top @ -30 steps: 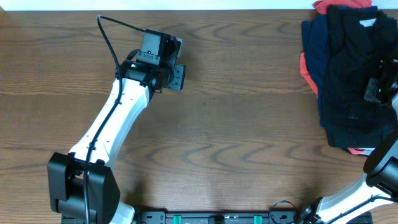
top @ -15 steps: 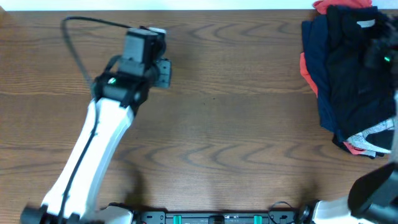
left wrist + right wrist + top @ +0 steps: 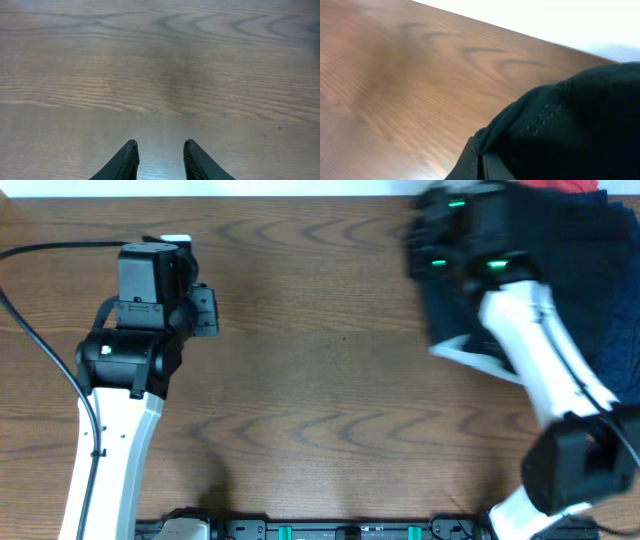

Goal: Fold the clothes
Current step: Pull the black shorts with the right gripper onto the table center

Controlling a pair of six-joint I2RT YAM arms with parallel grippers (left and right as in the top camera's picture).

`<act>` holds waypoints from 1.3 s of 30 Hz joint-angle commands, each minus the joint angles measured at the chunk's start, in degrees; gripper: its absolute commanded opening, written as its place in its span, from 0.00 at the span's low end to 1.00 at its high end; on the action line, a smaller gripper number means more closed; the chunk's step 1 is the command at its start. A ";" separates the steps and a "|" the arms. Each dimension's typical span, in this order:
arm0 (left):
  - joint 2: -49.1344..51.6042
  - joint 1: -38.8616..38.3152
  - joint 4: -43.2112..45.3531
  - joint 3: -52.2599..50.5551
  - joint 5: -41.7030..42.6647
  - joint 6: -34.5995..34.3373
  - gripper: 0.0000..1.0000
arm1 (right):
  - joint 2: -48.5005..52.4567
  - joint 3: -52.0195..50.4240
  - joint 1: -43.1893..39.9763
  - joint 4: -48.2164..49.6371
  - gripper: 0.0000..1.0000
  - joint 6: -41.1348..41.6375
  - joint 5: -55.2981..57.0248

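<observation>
The right jaws pinch the black shorts (image 3: 580, 125).

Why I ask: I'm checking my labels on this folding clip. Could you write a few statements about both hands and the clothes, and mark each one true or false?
1. The left hand holds a piece of cloth. False: its fingers are apart, with only bare table between them.
2. The right hand is shut on the black shorts. True.
3. The black shorts lie neatly folded at the centre of the table. False: they are bunched up at the right hand, over on the right side.
4. A red-orange garment shows at the far right corner of the table. True.
</observation>
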 commanded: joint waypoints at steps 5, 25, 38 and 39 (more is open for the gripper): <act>-0.33 3.26 -1.01 0.87 -0.90 -0.66 0.33 | 10.78 0.39 12.87 10.86 0.01 4.48 -4.46; -0.33 11.02 -2.86 0.87 -0.87 -0.68 0.33 | 16.50 4.87 30.47 12.39 0.34 4.66 -8.13; 1.62 10.95 -3.34 -0.85 5.97 -2.19 0.33 | 15.52 27.98 14.38 -34.45 0.99 6.43 2.34; 2.45 10.95 -3.34 -0.94 7.37 -2.16 0.33 | 15.54 27.91 12.59 -36.65 0.99 6.88 2.62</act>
